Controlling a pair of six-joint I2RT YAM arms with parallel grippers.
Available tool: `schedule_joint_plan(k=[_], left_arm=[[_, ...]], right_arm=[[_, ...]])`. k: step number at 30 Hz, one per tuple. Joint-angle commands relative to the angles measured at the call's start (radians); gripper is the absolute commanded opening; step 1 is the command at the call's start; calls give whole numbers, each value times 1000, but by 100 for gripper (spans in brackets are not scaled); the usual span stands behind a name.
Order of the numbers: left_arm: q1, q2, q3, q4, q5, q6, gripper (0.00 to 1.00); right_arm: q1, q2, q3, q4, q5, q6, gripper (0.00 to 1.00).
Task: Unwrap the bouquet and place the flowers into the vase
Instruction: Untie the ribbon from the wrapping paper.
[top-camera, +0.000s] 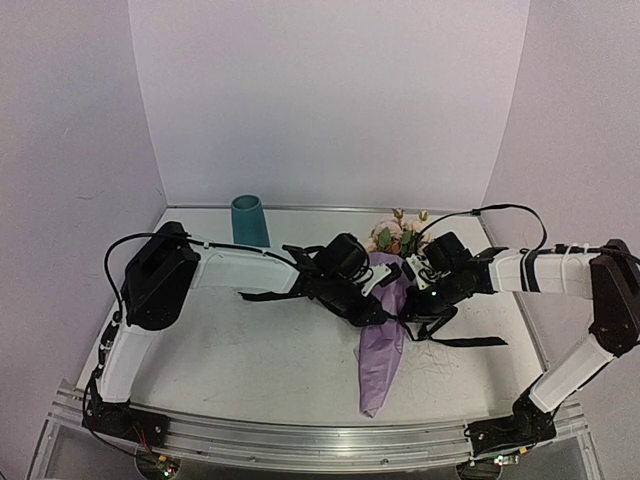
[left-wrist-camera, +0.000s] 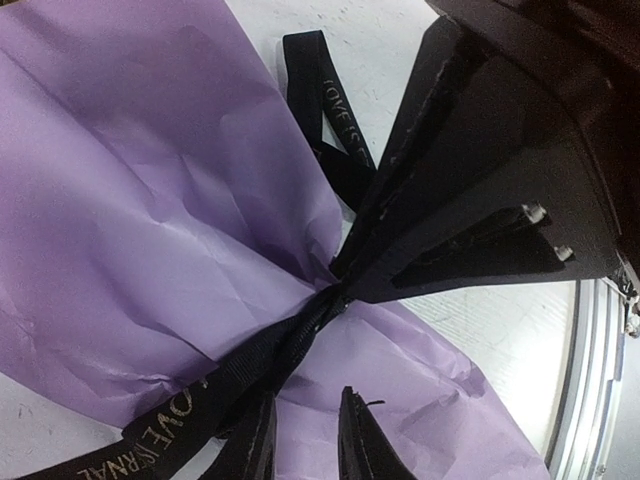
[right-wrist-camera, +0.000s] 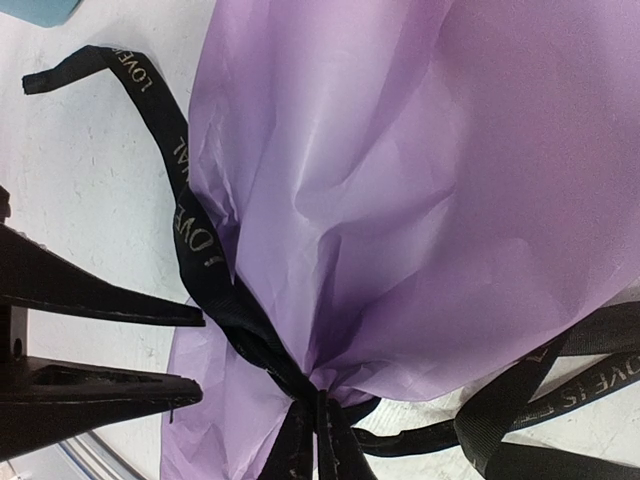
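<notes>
**Bouquet untying, knot stage.** The bouquet (top-camera: 383, 345) lies flat on the tabletop (top-camera: 250, 350) with its lilac paper point toward the near edge, which leaves the tied waist open to both arms. At that waist the right gripper (right-wrist-camera: 320, 405) is clenched on the knot of the black ribbon (right-wrist-camera: 205, 250), probably to draw it loose, while the left gripper (right-wrist-camera: 195, 357), just beside the paper, stands parted and grasps nothing. Beyond, the flowers (top-camera: 393, 232) are not yet unwrapped, and the vase (top-camera: 248, 220) stands upright, well apart at the far left, ready to receive them.

Table (top-camera: 250, 350): white, scuffed top
Backdrop (top-camera: 330, 100): plain white panels on three sides
Rail (top-camera: 300, 436): metal, along near edge
</notes>
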Motion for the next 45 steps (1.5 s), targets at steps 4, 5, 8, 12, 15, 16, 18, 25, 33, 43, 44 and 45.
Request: schedule_joint_plan(k=[4, 5, 8, 12, 15, 16, 18, 25, 33, 43, 44, 45], left_arm=[[-2, 15, 46, 12, -4, 30, 23], [-2, 21, 55, 11, -5, 29, 23], [-2, 41, 72, 12, -12, 28, 23], [-2, 55, 83, 14, -31, 32, 24], [-1, 68, 94, 13, -38, 38, 28], [-1, 73, 96, 13, -44, 38, 30], [-1, 78, 99, 13, -57, 38, 35], [-2, 91, 115, 14, -164, 33, 22], [-2, 34, 60, 19, -223, 20, 0], [-2, -64, -53, 38, -232, -36, 0], [-1, -74, -68, 46, -231, -46, 0], [-1, -83, -82, 54, -229, -56, 0]], right_arm=[[2, 17, 39, -35, -19, -7, 6], [2, 18, 40, -36, -20, -5, 6], [2, 18, 42, -35, -22, 0, 6], [2, 18, 43, -35, -22, 9, 5], [2, 21, 43, -35, -24, 14, 5], [2, 21, 43, -35, -24, 15, 5], [2, 21, 42, -35, -22, 17, 5], [2, 27, 43, -37, -23, 25, 5], [2, -2, 13, -43, 38, 59, 6], [2, -29, -27, -77, 111, 118, 6], [2, -33, -33, -78, 112, 121, 6], [2, -36, -38, -79, 114, 123, 6]])
